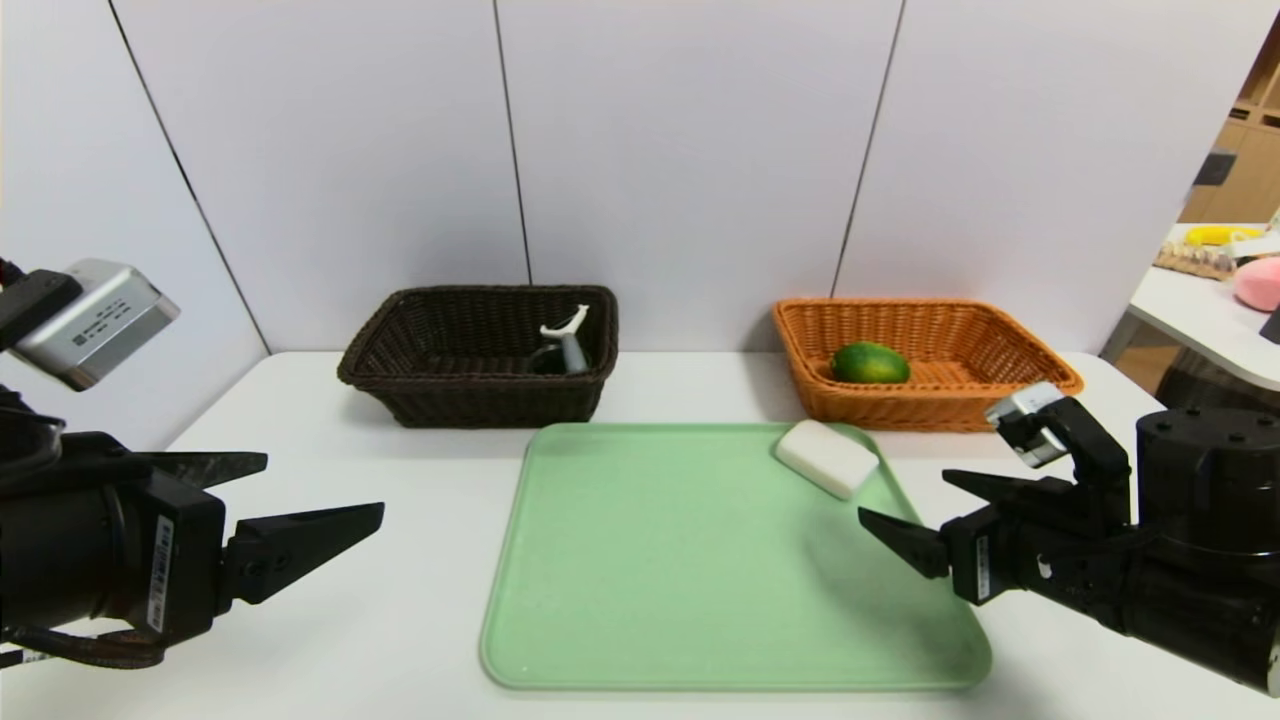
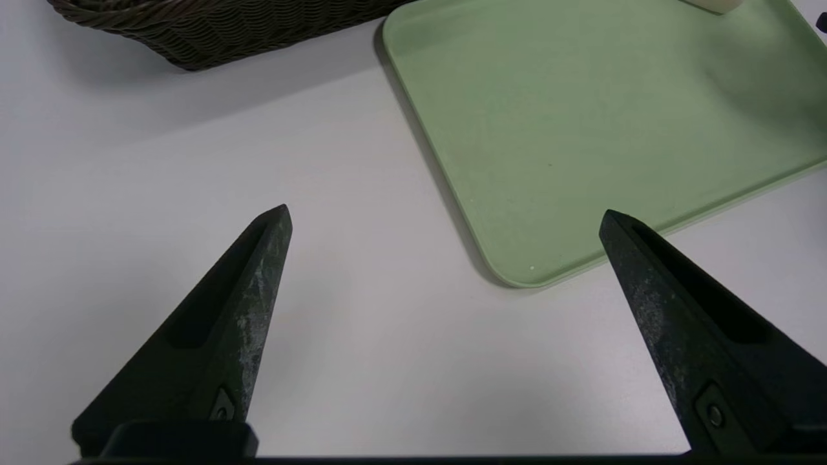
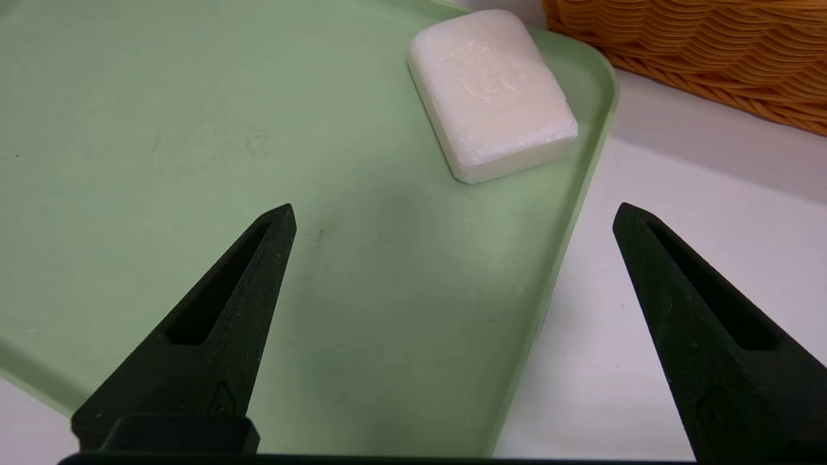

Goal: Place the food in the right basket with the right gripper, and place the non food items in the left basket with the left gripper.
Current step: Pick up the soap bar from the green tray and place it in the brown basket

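With the green citrus fruit point(image 1: 870, 363) already in the orange wicker basket point(image 1: 930, 408), I'd say only the white soap bar point(image 1: 827, 458) on the tray point(image 1: 700, 560) remains, calling the spread, empty left tool point(image 1: 325, 483) across; the right tool point(image 1: 900, 495) hovers nearby, likewise spread.

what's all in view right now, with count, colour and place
dark basket: one, near-black, back left
peeler: one, white and grey, inside dark basket
orange basket: one, orange-tan, back right
fruit: one, green with yellowish patch, inside orange basket
tray: one, green, table centre
block: one, white, tray's far right corner
table: one, white, beneath
left tool: one, black, open above table, left of tray
right tool: one, black, open above tray's right edge
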Motion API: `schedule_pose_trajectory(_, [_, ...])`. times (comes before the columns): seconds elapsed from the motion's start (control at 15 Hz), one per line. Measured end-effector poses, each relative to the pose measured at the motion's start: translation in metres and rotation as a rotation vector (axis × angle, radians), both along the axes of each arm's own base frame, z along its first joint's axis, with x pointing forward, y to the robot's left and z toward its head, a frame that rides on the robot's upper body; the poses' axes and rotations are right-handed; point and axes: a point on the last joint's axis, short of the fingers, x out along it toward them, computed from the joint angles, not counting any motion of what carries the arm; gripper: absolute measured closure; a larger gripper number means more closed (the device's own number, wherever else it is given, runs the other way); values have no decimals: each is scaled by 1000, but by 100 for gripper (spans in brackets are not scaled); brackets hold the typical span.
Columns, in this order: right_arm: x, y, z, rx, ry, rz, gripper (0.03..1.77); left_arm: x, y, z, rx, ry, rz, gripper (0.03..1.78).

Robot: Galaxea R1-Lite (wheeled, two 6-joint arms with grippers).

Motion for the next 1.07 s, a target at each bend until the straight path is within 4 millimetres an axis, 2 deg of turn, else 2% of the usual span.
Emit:
schedule_pose_trajectory(0.67, [19, 10, -22, -67, -155, 73, 10, -11, 3, 2, -28, -12, -59, 12])
schedule_pose_trajectory(1.07, [35, 4, -31, -68, -155, 54, 10, -14, 5, 1, -28, -17, -66, 12])
